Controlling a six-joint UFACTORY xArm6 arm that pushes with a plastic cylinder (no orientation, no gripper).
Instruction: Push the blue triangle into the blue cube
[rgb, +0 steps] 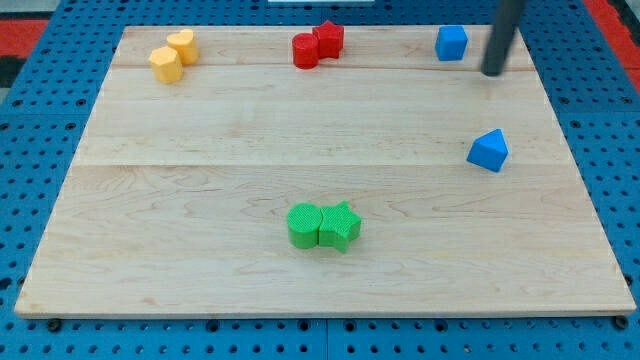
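Note:
The blue triangle (488, 151) lies near the view's right edge of the wooden board, about mid-height. The blue cube (451, 43) sits at the view's top right. My tip (492, 71) is the lower end of the dark rod that comes down from the view's top right. It stands just to the right of and a little below the blue cube, and well above the blue triangle. It touches neither block.
Two yellow blocks (171, 56) touch each other at the view's top left. A red cylinder and a red star (318, 45) touch at the top centre. A green cylinder and a green star (323, 225) touch at the bottom centre. The wooden board (200, 180) lies on a blue pegboard.

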